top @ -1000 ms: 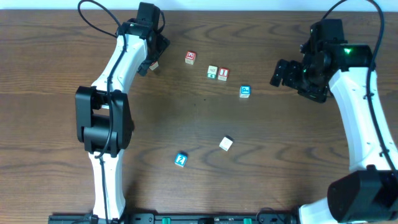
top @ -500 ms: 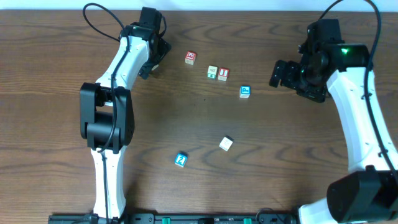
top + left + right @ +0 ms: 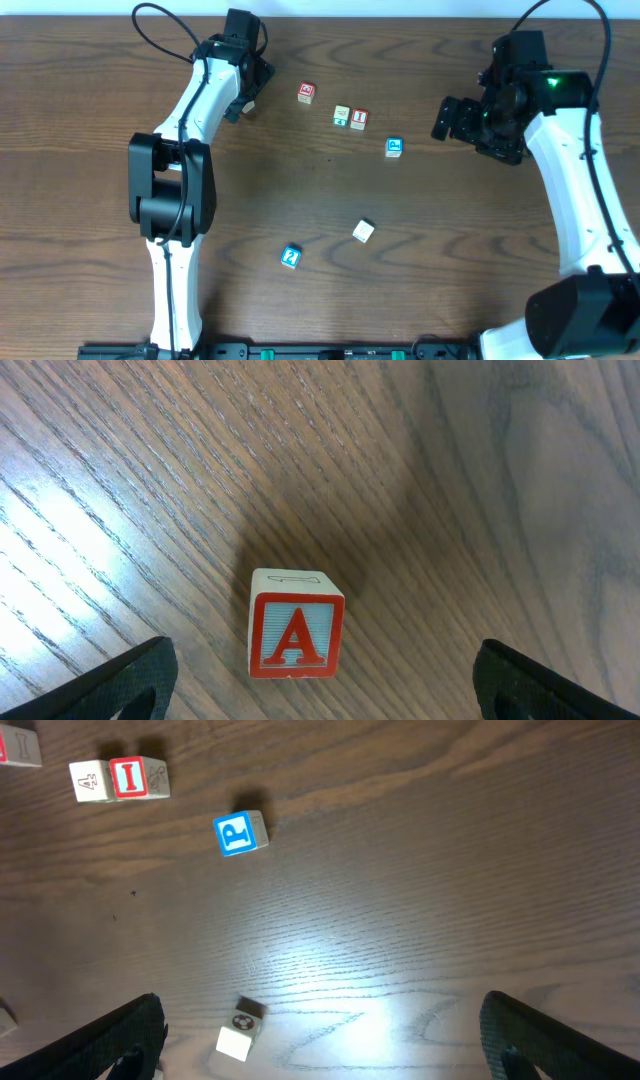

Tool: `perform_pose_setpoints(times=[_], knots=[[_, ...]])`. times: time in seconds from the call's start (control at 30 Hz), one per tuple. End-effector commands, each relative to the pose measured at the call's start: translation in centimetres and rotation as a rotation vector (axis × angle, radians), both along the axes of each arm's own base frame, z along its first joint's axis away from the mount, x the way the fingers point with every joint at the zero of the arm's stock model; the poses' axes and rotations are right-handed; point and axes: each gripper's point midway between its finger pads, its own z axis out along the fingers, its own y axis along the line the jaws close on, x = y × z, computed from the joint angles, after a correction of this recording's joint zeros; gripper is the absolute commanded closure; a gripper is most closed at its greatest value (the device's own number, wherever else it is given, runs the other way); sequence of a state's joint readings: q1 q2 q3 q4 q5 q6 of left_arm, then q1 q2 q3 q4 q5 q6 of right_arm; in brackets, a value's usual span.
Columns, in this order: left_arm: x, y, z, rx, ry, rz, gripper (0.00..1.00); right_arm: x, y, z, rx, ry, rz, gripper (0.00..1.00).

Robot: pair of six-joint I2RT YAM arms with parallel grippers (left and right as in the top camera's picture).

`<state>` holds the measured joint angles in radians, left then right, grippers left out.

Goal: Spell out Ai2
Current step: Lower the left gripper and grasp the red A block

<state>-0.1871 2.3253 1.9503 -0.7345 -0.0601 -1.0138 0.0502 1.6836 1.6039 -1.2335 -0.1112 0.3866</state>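
Left tool (image 3: 322,660), fingertips (image 3: 140,680) in view

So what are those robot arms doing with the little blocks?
They're meant to spell Ai2 with letter blocks, but nothing is picked up yet. The left arm's fingers are open and aimed at the red A block, not touching it. The right arm's fingers are open too and hold nothing. The red I block sits right beside a green block. The blue 2 block lies off on its own.
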Motion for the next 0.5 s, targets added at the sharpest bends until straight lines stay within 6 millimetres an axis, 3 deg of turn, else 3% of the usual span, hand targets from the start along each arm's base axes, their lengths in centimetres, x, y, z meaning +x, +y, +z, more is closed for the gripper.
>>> perform_pose_setpoints(times=[0.0, 0.2, 0.27, 0.3, 0.47], knots=[[0.1, 0.2, -0.9, 0.029, 0.013, -0.002, 0.04, 0.1, 0.2, 0.7, -0.006, -0.021, -0.001, 0.01], [0.0, 0.1, -2.3, 0.027, 0.035, -0.004, 0.04, 0.1, 0.2, 0.7, -0.006, -0.02, -0.001, 0.01], [-0.1, 0.2, -2.8, 0.029, 0.045, -0.004, 0.0, 0.1, 0.2, 0.7, -0.006, -0.02, -0.001, 0.01], [-0.1, 0.2, -3.1, 0.029, 0.05, -0.004, 0.06, 0.1, 0.2, 0.7, -0.006, -0.02, -0.001, 0.01], [-0.5, 0.2, -4.2, 0.034, 0.078, -0.005, 0.15, 0.1, 0.2, 0.7, -0.006, -0.021, -0.001, 0.01]])
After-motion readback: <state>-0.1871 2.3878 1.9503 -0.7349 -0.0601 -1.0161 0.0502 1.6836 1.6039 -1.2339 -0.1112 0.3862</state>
